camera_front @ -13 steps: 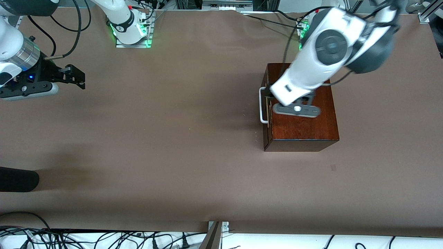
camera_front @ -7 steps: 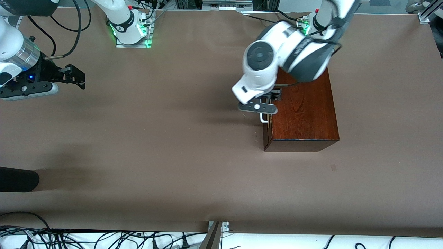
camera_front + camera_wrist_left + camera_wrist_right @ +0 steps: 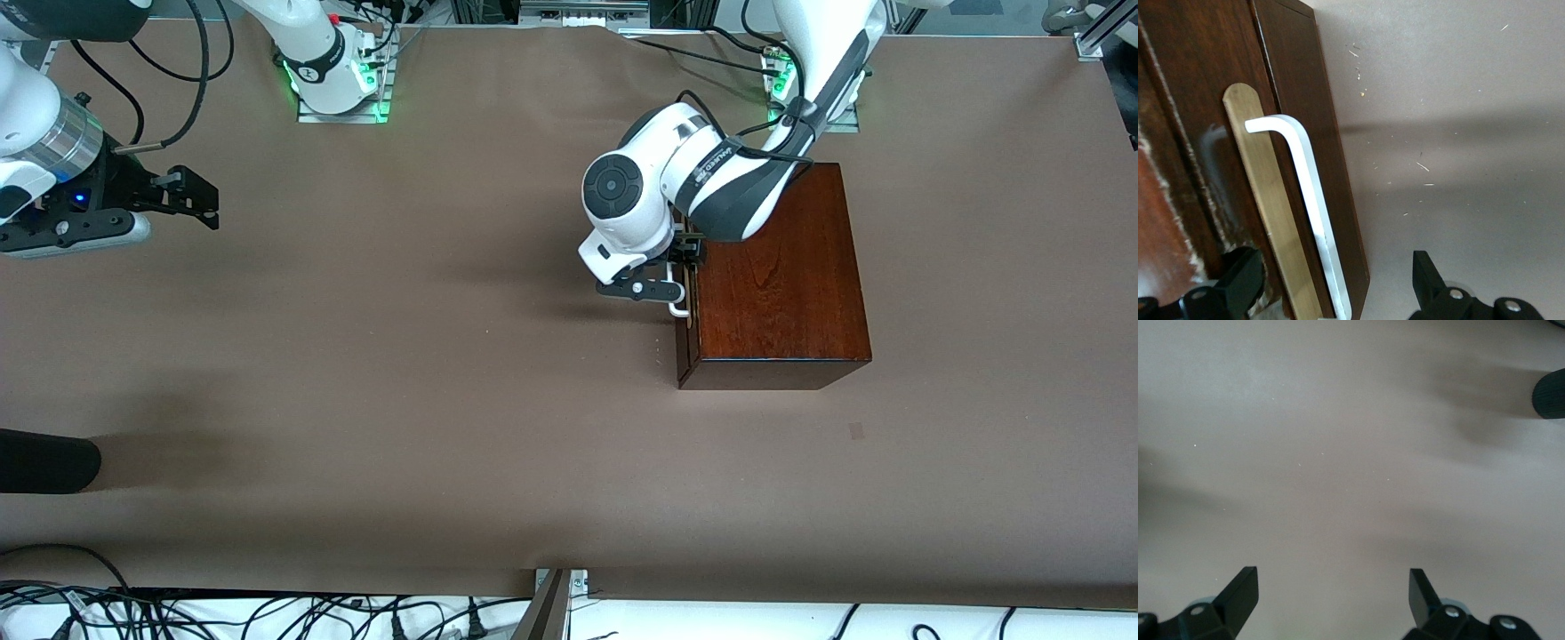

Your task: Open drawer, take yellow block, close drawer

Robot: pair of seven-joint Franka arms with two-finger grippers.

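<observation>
The dark mahogany box (image 3: 773, 284) stands toward the left arm's end of the table. Its drawer (image 3: 1298, 73) is shut, with the white bar handle (image 3: 679, 309) facing the table's middle. My left gripper (image 3: 680, 267) is down at that handle and open. In the left wrist view the handle (image 3: 1305, 193) runs between the two black fingertips (image 3: 1241, 280), and neither one touches it. My right gripper (image 3: 197, 197) waits open over bare table at the right arm's end, with nothing between its fingers (image 3: 1238, 590). The yellow block is hidden.
A black rounded object (image 3: 44, 460) lies at the table's edge toward the right arm's end, nearer to the front camera, and shows too in the right wrist view (image 3: 1548, 393). Cables (image 3: 267, 613) run along the near edge below the table.
The left arm has swung from above the box top down to the drawer's front, bringing its open gripper astride the handle. The right arm has not moved.
</observation>
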